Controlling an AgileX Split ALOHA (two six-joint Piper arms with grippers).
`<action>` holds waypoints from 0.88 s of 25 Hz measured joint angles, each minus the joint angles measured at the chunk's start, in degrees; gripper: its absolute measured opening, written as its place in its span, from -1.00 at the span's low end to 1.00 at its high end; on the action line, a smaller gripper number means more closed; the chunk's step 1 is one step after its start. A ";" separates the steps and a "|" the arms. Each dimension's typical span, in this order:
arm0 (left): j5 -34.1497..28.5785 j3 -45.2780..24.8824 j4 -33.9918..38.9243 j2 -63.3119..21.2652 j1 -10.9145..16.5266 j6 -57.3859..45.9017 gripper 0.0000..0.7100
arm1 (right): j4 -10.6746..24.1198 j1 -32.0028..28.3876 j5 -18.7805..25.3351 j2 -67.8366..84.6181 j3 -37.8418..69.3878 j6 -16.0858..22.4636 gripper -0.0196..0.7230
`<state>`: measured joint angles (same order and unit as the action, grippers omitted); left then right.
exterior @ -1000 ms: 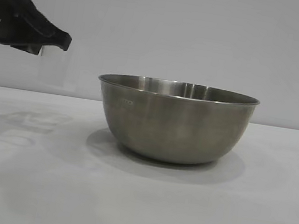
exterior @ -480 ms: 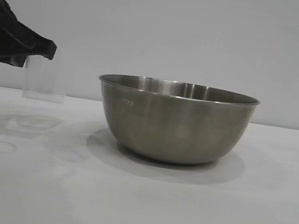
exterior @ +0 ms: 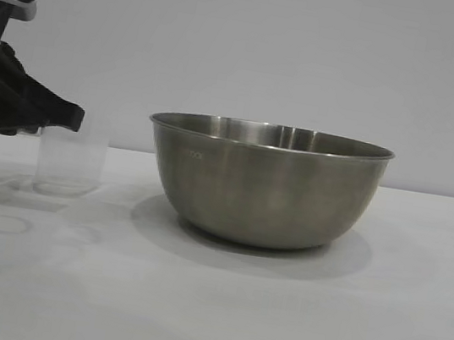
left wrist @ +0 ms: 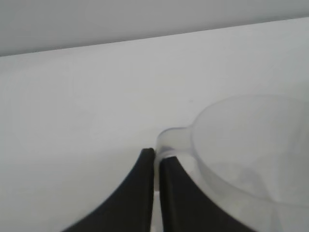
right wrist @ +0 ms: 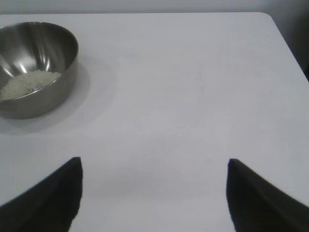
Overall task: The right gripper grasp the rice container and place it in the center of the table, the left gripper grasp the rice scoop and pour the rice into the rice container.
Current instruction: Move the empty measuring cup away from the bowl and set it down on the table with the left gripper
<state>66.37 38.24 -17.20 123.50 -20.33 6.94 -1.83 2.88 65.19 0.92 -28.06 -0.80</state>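
Now my left gripper [exterior: 68, 119], a black two-fingered claw, is clenched on the handle of the small translucent plastic rice scoop [exterior: 71, 164], upright at the table [exterior: 207, 304], left of the wide steel rice container [exterior: 265, 184] holding the rice [right wrist: 26, 83]. My right gripper [right wrist: 153, 193] is released, idle.

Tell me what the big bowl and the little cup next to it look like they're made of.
The rice container looks like brushed stainless steel: grey metallic sheen, soft reflections, thin rolled rim. The rice scoop looks like frosted translucent plastic: the table shows faintly through its walls, and its moulded side handle sits between the left end effector's fingers. It could be frosted glass, but that is less likely.
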 joint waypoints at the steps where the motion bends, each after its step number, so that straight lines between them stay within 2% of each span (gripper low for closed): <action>1: 0.46 0.00 0.00 0.32 0.00 0.00 -1.00 | 0.00 0.00 0.00 0.00 0.00 0.00 0.46; 22: 2.25 -0.91 0.34 0.86 0.00 1.23 -1.00 | 0.00 0.00 0.00 0.00 0.00 0.00 0.46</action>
<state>68.62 37.33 -16.86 124.37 -20.33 8.17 -1.83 2.88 65.19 0.92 -28.06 -0.80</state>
